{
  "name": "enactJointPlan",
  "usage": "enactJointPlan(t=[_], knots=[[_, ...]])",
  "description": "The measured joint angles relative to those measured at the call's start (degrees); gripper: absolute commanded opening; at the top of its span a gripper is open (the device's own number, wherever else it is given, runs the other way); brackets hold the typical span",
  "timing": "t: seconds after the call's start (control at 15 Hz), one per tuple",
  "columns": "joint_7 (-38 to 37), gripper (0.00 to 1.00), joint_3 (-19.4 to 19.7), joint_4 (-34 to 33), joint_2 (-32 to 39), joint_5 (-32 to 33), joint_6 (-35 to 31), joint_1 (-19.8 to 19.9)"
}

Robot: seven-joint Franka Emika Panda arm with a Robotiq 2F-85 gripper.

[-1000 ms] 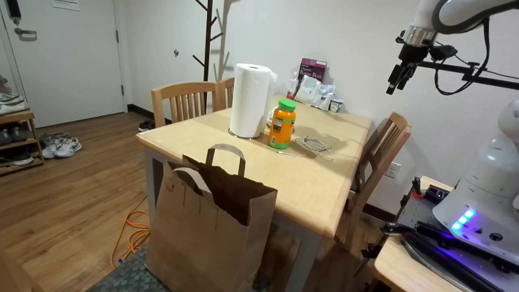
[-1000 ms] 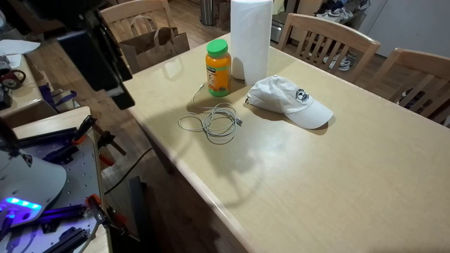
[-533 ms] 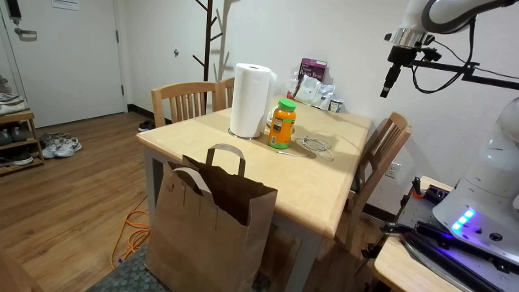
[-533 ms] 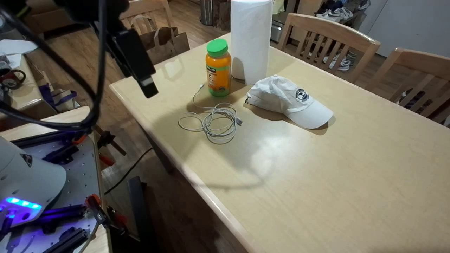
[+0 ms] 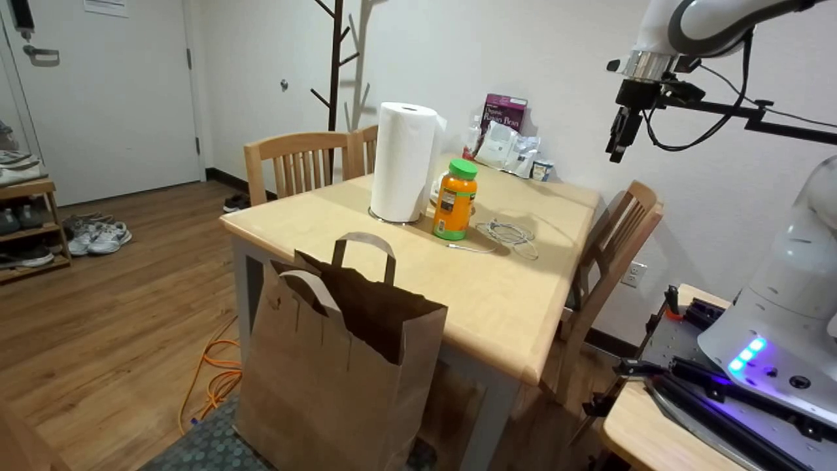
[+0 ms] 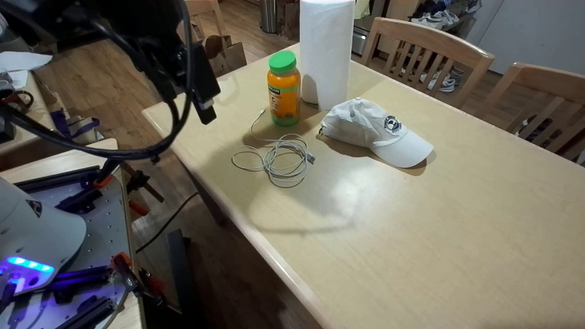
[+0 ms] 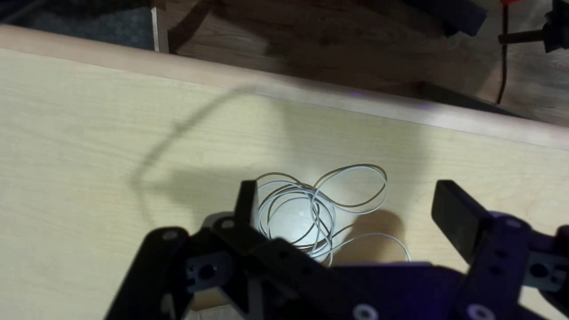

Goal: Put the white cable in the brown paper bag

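Note:
The white cable point(image 5: 507, 234) lies in loose loops on the table beside the orange bottle. It also shows in an exterior view point(image 6: 304, 157) and in the wrist view point(image 7: 314, 195), where a finger and the gripper body hide part of it. The brown paper bag point(image 5: 327, 379) stands upright and open at the table's end, handles up. It shows partly behind the arm in an exterior view point(image 6: 234, 55). My gripper point(image 5: 616, 154) is in the air above the table side. In the wrist view the gripper point(image 7: 349, 195) is open and empty, with the cable below between and behind its fingers.
An orange bottle with green lid point(image 6: 284, 93), a paper towel roll point(image 6: 325, 55) and a white cap point(image 6: 365, 125) stand near the cable. Chairs point(image 5: 614, 261) surround the table point(image 5: 497, 307). Food packages point(image 5: 507, 140) stand at the far end. An orange cord point(image 5: 222, 379) lies on the floor.
My arm has moved over toward the table and the cable, and the gripper has turned. The cable, the bag and the other objects have not moved.

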State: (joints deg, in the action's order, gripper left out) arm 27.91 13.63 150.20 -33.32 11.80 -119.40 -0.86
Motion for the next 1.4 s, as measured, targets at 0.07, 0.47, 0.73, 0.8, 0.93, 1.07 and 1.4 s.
enactJointPlan(t=[0.07,0.47,0.73,0.8,0.93,1.07,1.4], knots=[[1.6,1.0,-0.1,0.0,0.2,0.2,0.0,-0.2],[13.0,1.0,-1.5,-3.0,7.0,0.7,0.3,-2.9],[17.3,1.0,-2.8,-6.4,14.3,3.9,2.6,-2.9],[18.4,1.0,-2.9,-7.1,16.0,4.9,2.6,-2.8],[22.8,1.0,-3.0,-8.1,18.7,5.7,1.4,-2.8],[28.7,1.0,-3.1,-8.3,20.1,4.7,-1.2,-2.8],[33.4,1.0,-3.9,-8.4,20.1,3.6,-2.4,-2.6]])
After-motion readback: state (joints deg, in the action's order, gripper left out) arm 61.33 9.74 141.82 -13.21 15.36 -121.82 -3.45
